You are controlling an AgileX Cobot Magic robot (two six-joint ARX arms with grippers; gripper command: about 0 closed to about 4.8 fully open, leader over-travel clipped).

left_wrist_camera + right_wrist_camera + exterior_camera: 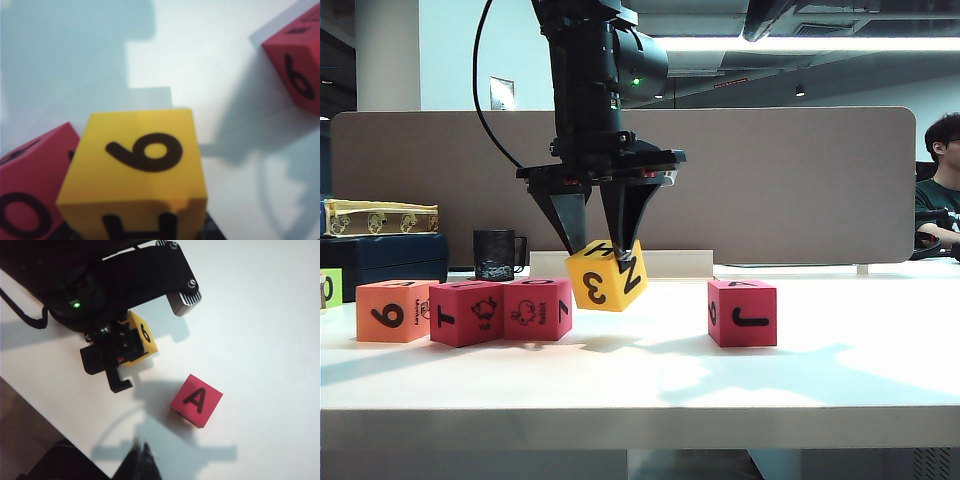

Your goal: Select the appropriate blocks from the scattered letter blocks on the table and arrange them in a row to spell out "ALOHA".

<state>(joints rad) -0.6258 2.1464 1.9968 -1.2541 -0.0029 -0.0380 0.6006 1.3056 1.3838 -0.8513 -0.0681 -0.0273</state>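
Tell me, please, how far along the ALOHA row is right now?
Done: orange cube and two magenta cubes sit in a row. In hand: left gripper holds the tilted yellow cube. Left: place it and the "A" cube; right gripper is shut.

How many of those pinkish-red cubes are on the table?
3. Two magenta-red blocks stand touching, left, beside the orange block; one stands alone, right. The left gripper holds the yellow block between them.
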